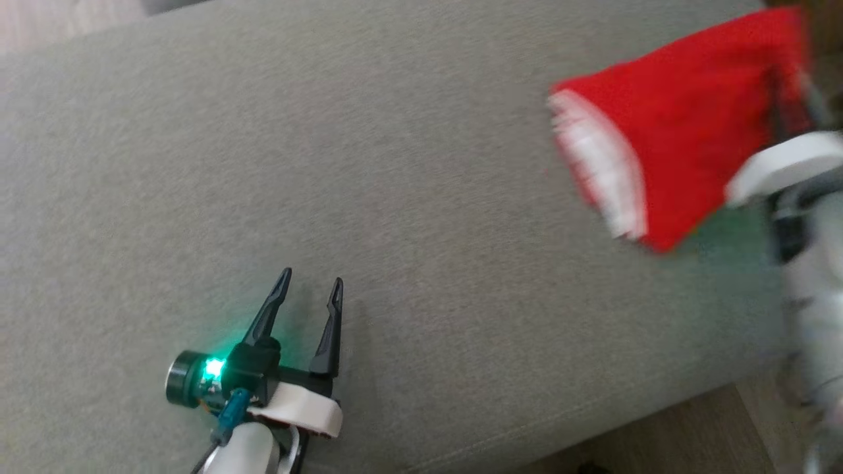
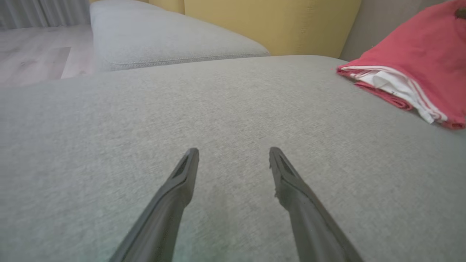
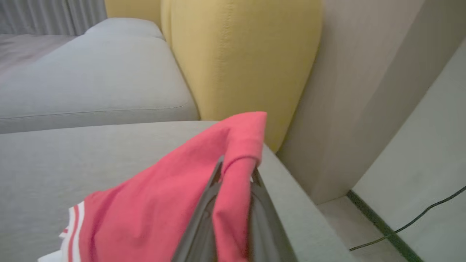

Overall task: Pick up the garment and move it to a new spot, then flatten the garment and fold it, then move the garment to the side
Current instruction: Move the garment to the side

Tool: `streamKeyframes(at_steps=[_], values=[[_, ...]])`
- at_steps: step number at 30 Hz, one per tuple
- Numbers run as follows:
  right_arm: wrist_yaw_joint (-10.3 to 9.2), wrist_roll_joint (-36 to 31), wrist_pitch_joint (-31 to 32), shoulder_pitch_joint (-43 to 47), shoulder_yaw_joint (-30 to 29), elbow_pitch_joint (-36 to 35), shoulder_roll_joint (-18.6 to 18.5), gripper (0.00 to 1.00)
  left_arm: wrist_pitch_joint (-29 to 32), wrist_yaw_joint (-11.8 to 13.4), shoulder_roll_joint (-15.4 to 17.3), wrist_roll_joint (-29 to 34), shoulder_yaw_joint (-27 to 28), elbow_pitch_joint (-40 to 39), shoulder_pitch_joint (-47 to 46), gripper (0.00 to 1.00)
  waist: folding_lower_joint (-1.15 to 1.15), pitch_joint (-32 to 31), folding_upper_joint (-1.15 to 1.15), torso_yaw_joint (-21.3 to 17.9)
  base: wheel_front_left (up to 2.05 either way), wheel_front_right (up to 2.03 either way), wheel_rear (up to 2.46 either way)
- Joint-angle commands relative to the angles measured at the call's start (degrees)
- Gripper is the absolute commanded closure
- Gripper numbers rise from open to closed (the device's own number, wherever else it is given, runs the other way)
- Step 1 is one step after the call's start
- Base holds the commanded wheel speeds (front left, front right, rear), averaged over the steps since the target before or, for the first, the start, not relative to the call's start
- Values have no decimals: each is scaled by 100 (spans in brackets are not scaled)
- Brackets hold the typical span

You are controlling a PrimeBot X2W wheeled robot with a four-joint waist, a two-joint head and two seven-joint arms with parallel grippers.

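The garment (image 1: 678, 125) is red with a white striped edge, folded, at the far right of the grey cushion (image 1: 395, 197). In the right wrist view my right gripper (image 3: 236, 171) is shut on a fold of the garment (image 3: 164, 203), which is pinched between both fingers. The head view shows that arm's pale wrist (image 1: 784, 164) at the right edge, against the cloth. My left gripper (image 1: 313, 283) stands open at the lower left, nothing between its fingers, well apart from the garment (image 2: 411, 69), which lies to its upper right in the left wrist view.
A yellow back cushion (image 3: 240, 62) stands behind the seat. A second grey cushion (image 2: 164, 40) adjoins at the far side. Wooden floor (image 1: 658, 434) shows past the seat's front edge. A black cable (image 3: 411, 222) lies on the floor by the wall.
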Motion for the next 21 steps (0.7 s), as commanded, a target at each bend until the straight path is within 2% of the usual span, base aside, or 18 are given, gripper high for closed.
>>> streamKeyframes(at_steps=[1, 5, 7, 8, 9, 11, 15, 18, 19, 21], values=[[1, -234, -37, -331, -236, 5, -289, 100, -29, -15, 14, 61, 215, -200, -171, 0, -1, 152, 0, 193, 0, 0, 0], [1, -850, -37, -642, -926, 342, -768, 100, -29, -32, 14, 76, 243, -227, -210, 0, -1, 251, 0, 339, 0, 0, 0], [1, -1100, -37, -738, -1215, 423, -857, 100, -29, -27, 14, 79, 267, -226, -215, 0, -1, 288, 0, 373, 0, 0, 0], [1, -1219, -37, -771, -1336, 430, -868, 62, -29, -28, 14, 87, 277, -222, -218, 0, -1, 307, 0, 384, 0, 0, 0], [1, -1311, -37, -798, -1459, 433, -856, 0, -29, -24, 14, 99, 291, -214, -222, 0, -1, 323, 0, 388, 0, 0, 0], [1, -1511, -37, -852, -1738, 264, -754, 0, -29, -14, 14, 104, 330, -191, -247, 0, -1, 341, 0, 409, 0, 0, 0], [1, -1606, -37, -797, -1822, -530, -421, 0, -29, 33, 14, 42, 388, -209, -263, 0, -1, 217, 0, 464, 0, 0, 0], [1, -1412, -37, -582, -1523, -1199, 22, 0, -29, 116, 14, -22, 450, -220, -225, 0, -1, 38, 0, 543, 0, 0, 0], [1, -1412, -37, -582, -1523, -1199, 22, 0, -29, 116, 14, -22, 450, -220, -225, 0, -1, 38, 0, 543, 0, 0, 0], [1, -1211, -37, -352, -1169, -1541, 273, 0, -29, 186, 14, -66, 498, -236, -175, 0, -1, -102, 0, 632, 0, 0, 0]])
